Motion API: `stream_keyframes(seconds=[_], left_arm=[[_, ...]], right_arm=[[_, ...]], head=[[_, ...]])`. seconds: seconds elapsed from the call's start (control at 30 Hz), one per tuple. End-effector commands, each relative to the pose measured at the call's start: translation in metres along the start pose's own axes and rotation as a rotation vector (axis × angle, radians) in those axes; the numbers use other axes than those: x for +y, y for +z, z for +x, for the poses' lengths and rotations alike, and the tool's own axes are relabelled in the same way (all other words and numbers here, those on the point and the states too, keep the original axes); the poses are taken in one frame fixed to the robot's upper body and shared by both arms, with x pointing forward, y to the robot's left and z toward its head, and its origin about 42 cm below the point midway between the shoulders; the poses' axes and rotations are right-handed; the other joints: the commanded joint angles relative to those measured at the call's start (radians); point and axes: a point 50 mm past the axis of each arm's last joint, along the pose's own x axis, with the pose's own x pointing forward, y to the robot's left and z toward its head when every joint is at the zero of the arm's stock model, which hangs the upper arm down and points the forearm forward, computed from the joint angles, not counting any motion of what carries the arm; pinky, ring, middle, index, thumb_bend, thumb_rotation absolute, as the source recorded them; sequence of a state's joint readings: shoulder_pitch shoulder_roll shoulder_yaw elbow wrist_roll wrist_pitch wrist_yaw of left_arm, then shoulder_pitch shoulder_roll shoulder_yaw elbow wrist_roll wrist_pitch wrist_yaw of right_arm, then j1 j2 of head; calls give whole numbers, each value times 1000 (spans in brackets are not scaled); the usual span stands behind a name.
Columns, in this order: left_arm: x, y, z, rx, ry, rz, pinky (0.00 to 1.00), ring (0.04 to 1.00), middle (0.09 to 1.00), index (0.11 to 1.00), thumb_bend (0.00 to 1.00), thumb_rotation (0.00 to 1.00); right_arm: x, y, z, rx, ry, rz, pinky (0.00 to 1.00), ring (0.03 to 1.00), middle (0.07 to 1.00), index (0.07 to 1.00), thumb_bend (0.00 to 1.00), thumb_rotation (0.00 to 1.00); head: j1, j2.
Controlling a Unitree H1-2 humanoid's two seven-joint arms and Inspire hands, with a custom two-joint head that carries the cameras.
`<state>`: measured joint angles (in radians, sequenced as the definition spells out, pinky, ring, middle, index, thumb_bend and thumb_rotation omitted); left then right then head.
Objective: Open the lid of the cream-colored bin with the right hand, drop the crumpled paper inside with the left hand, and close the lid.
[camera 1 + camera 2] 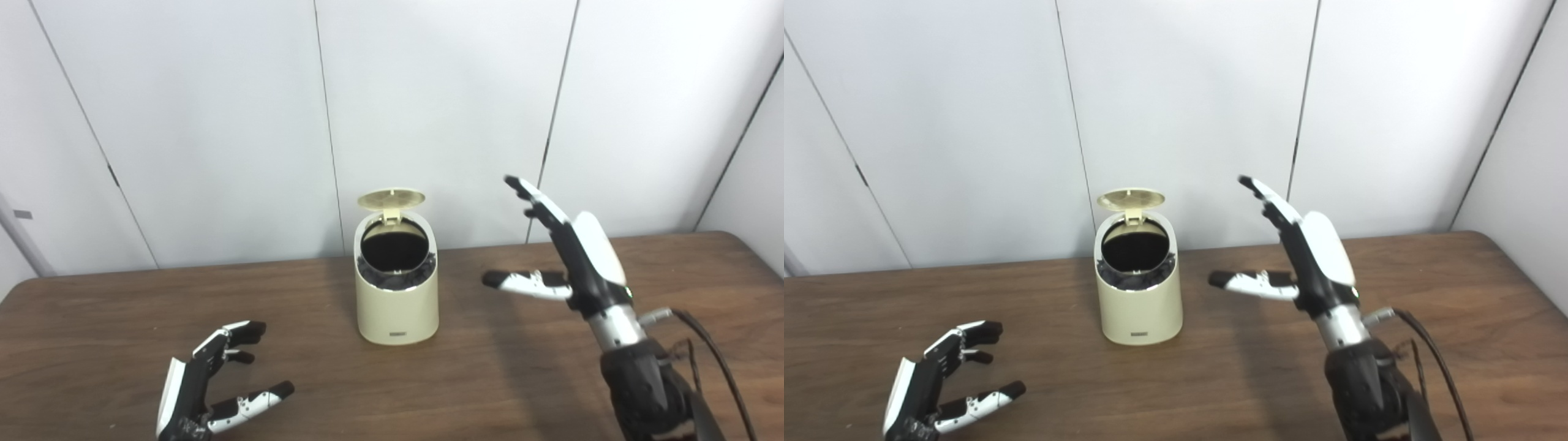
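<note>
With the cream-colored bin (397,293) mid-table, its lid (391,198) up, no paper visible, and both the left hand (208,389) and right hand (566,254) spread empty, the right should press the lid down gently

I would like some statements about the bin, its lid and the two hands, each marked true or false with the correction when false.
1. The lid of the cream-colored bin stands open. True.
2. The left hand holds a crumpled paper. False: it is open and holds nothing; no paper shows on the table.
3. The right hand is raised to the right of the bin, fingers spread, touching nothing. True.
4. The right hand presses on the lid. False: it is apart from the lid and the bin.
5. The bin lies on its side. False: it stands upright on the table.
</note>
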<state>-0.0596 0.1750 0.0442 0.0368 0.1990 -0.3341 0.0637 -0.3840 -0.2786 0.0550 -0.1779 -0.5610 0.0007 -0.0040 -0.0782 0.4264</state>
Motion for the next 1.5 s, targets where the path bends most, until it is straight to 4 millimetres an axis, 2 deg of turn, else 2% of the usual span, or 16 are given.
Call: stream_keyframes(seconds=[0.0,0.23,0.37,0.5,0.67,0.8,1.07,1.27,1.47], left_arm=[[-4,6,7,-46,2,-13,612,719,722,695,926,190],[-7,6,8,-43,0,11,617,720,724,694,936,215],[-9,6,8,-47,-2,23,619,722,725,689,935,216],[-10,5,8,-45,-2,26,624,726,727,688,940,223],[-12,6,9,-52,-9,34,630,730,726,689,929,222],[-14,6,9,-53,-9,30,635,730,725,692,928,212],[-17,7,8,-43,-12,15,642,733,725,698,936,205],[-18,8,6,-40,-13,13,639,735,727,700,946,225],[-21,10,6,-38,-13,25,635,732,725,700,939,228]], right_arm=[[-20,19,21,-84,-16,-54,761,876,899,898,1000,785],[-23,37,44,-100,76,-129,752,893,919,919,1000,811],[-22,45,57,-105,119,-158,802,895,919,915,1000,797],[-22,53,65,-128,163,-202,788,876,919,906,1000,760],[-22,65,76,-168,192,-278,854,895,905,911,1000,780],[-21,74,84,-174,209,-315,828,901,894,906,1000,797],[-11,89,103,-231,273,-394,780,883,886,888,1000,776],[-2,94,117,-241,320,-428,873,893,893,893,1000,773],[5,97,130,-231,340,-444,871,889,889,894,1000,771]], head=[[1,-1],[8,-7],[9,-9],[12,-12],[15,-15],[17,-17],[25,-23],[31,-24],[40,-27]])
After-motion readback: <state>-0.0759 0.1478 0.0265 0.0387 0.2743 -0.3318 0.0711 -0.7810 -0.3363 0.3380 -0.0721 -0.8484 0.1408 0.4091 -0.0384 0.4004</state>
